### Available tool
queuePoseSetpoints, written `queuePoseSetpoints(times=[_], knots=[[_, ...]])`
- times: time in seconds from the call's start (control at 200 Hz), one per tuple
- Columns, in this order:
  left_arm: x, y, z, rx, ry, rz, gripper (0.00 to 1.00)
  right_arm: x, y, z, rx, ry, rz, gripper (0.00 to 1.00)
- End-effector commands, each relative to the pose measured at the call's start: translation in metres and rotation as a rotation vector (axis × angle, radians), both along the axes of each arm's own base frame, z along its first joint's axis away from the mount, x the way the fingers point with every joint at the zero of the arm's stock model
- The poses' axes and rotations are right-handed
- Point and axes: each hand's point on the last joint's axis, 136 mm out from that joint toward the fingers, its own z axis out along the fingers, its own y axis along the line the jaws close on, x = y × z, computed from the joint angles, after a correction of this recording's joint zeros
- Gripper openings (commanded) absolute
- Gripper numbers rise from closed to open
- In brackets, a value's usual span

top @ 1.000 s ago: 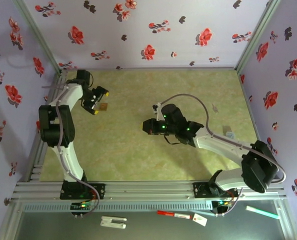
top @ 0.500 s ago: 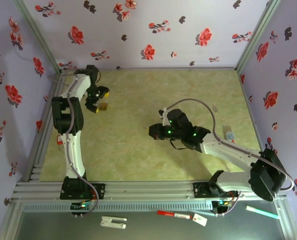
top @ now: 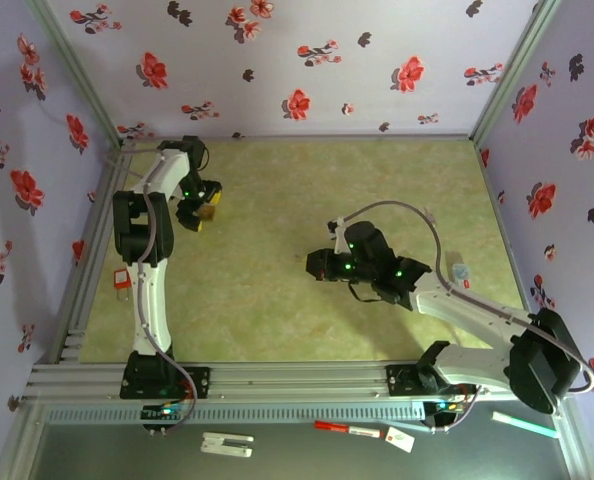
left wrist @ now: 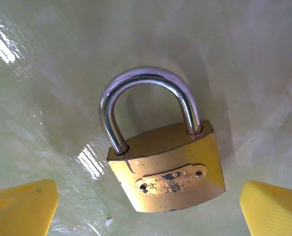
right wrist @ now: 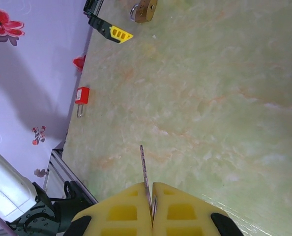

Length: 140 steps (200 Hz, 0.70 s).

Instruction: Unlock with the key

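Padlock [left wrist: 168,172], brass with a steel shackle, lies flat on the worktop [top: 277,300] toward ten o'clock. Its riveted oval plate [left wrist: 171,179] carries embossed lettering too fine to read. The left tool [left wrist: 148,206] stands wide open astride it, holding nothing. The right tool [right wrist: 151,191], near centre, is clamped on the key [right wrist: 144,164], whose blade sticks out past the fingertips. A small red padlock [right wrist: 82,96] lies at the nine o'clock edge.

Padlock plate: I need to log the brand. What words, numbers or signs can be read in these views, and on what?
Padlock plate: embossed lettering, too blurred to read.
Key: edge-on, no marking visible.
Pen and tag in the top view: too small to read.
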Motion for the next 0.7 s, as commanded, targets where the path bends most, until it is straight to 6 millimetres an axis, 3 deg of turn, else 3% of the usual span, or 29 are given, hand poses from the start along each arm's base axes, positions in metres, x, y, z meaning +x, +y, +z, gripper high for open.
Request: queuePoseSetpoints(times=[0.0,0.38,0.695], knots=[[0.006,0.005,-0.006,0.031,-0.009,0.043,0.95,-0.004,-0.005,-0.001,0.002,-0.012,0.006,0.00],[0.009,0.003,-0.025,0.020,-0.008,0.079,0.90,-0.009,-0.013,-0.008,0.006,-0.003,-0.015,0.00],[0.002,0.008,-0.033,0.016,0.012,0.077,0.59,-0.009,-0.013,-0.005,0.007,-0.005,-0.014,0.00]])
